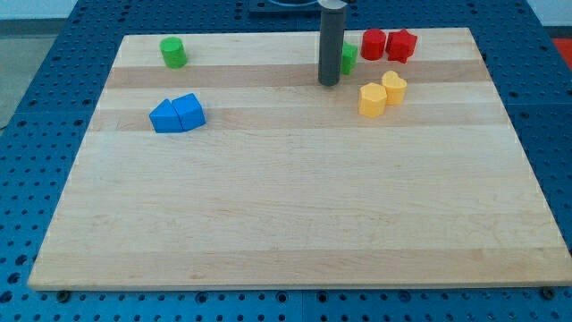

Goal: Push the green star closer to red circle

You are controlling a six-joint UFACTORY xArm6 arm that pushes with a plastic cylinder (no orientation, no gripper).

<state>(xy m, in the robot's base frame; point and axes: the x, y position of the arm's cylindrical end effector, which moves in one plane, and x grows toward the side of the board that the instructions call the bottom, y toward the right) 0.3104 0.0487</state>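
No claw is fitted to the arm, so nothing is held; only a dark rod is seen. Toward the frame's left, two blue blocks (177, 114) are set touching on the wooden table (286, 215). Right of centre, two yellow blocks (382, 94) are found side by side. My tip (329, 83) is placed just left of the green star (349, 59), which is partly hidden behind the rod. Just right of it the red circle (373, 44) and a red star (401, 46) are seen, and a green cylinder (173, 53) at upper left.

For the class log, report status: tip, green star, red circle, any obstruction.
My tip down on board, at view's left of green star. Star partly hidden behind rod, a small gap short of red circle. Nothing between them.
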